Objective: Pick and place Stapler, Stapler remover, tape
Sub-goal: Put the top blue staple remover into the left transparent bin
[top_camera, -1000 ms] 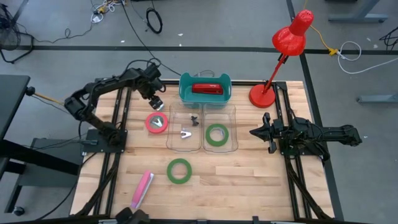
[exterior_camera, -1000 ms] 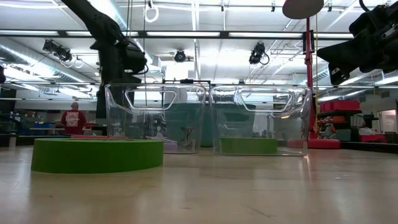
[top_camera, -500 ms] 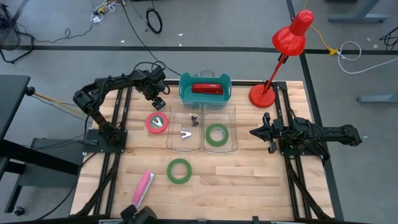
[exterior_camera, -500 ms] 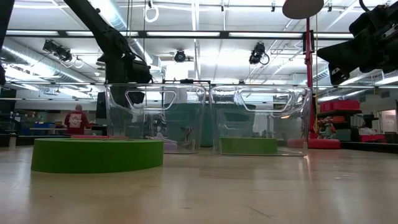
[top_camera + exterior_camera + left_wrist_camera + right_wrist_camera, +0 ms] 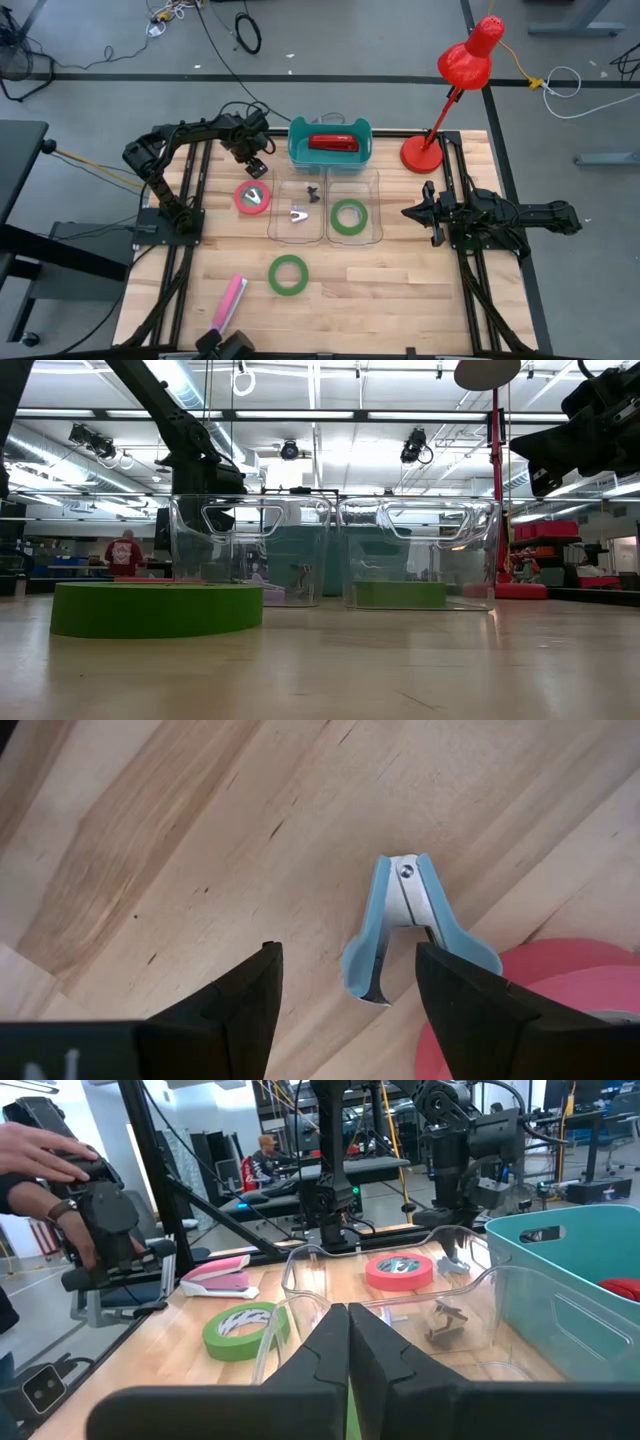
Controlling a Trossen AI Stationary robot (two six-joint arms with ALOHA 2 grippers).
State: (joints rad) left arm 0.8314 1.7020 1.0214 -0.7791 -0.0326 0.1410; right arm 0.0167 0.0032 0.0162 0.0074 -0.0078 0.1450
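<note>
Pink stapler [image 5: 228, 302] and green tape [image 5: 288, 274] loose on near table, unplaced. One green tape [image 5: 348, 216] in clear bin [image 5: 352, 237], red stapler [image 5: 333, 143] in teal bin [image 5: 297, 148]. Pink tape [image 5: 252, 197] unplaced. Left gripper [image 5: 345, 982] open, empty, over blue staple remover [image 5: 405, 928]. Right gripper [image 5: 412, 212] shut, idle.

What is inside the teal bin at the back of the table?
The teal bin holds a red stapler. Whatever lies under the stapler is covered.
</note>
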